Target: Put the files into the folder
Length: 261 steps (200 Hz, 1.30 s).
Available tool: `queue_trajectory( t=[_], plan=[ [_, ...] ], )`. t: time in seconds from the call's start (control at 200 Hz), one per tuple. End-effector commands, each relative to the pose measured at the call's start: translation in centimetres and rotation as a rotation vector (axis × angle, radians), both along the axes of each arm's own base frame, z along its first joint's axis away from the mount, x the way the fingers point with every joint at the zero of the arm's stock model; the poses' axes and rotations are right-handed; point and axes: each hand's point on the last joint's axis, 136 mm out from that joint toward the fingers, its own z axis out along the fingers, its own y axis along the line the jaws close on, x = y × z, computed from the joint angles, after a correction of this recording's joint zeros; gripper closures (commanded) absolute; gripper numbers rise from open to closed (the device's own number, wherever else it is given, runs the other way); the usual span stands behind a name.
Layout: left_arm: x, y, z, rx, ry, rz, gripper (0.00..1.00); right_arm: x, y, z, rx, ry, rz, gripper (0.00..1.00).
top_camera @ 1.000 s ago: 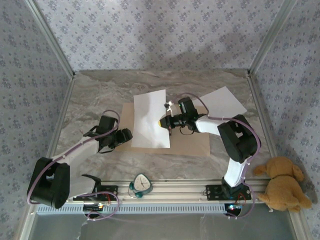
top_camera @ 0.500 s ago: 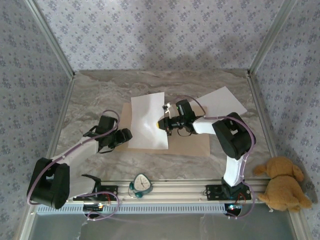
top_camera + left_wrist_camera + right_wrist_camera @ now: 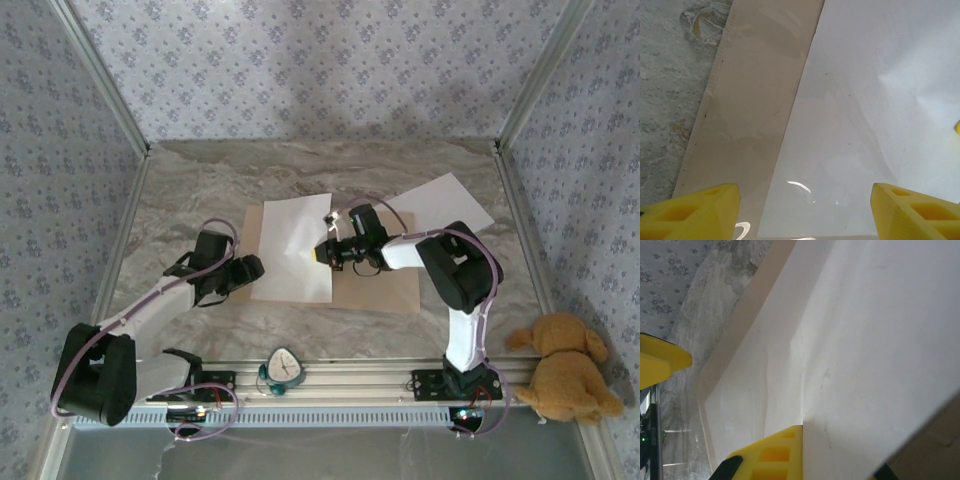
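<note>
The grey-veined marble surface point(image 3: 190, 190) carries a flat tan folder point(image 3: 385, 285) near its middle, with the folder's long side running parallel to the near edge. A white sheet point(image 3: 445, 203) lies flat on the surface toward the far right corner, turned at an angle, and its left corner reaches the folder's far edge. A second sheet point(image 3: 290, 250) rests on the folder's left half, not on the stone itself.

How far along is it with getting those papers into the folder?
Nothing is finished yet. The folder lies open; one sheet is over its left half, its edge pinched in the right jaws. The second sheet waits on the table, and the folder is not closed.
</note>
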Motion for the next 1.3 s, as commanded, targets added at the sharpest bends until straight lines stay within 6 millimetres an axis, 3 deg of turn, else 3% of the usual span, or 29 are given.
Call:
queue_trajectory(
  t=[0.0,0.63,0.939,1.299],
  plan=[
    [-0.6,0.3,-0.8,0.005,0.027,0.002,0.30,0.5,0.9,0.5,0.021,-0.015,0.011,1.00],
    [-0.8,0.3,-1.2,0.009,0.044,0.000,0.29,1.7,1.1,0.0,0.011,-0.012,0.003,1.00],
    [-0.8,0.3,-1.2,0.008,0.046,0.000,0.29,2.0,1.3,-0.1,0.008,0.011,-0.002,0.79],
    [-0.8,0.4,-1.4,0.016,0.052,0.002,0.30,2.4,1.2,-0.3,0.016,0.038,-0.022,0.80]
  ],
)
